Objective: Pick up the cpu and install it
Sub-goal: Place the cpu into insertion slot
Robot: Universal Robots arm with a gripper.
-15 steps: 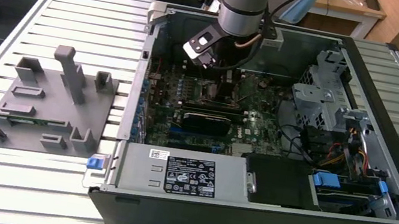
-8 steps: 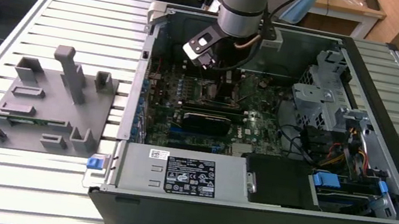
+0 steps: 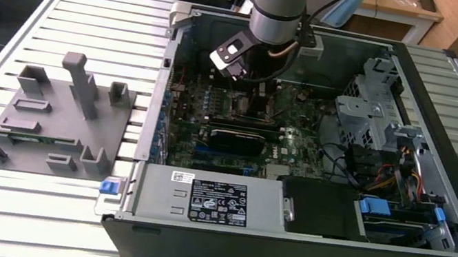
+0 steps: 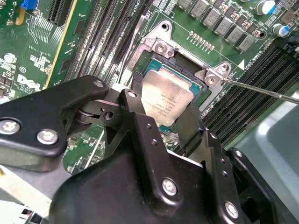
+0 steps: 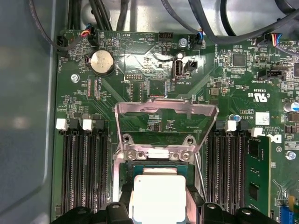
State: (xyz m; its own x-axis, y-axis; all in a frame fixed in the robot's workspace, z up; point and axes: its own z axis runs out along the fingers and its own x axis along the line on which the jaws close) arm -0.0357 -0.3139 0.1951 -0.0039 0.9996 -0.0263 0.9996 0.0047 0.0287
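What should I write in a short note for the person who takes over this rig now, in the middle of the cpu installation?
Gripper: shut on the cpu, with its fingers against two opposite edges.
Cpu: inside the computer case, at the open socket on the motherboard. I cannot tell whether it is fully seated.
Done: the cpu is picked up and brought to the socket.
Left: the cpu is not yet released. The load plate stands raised and the lever is not latched.
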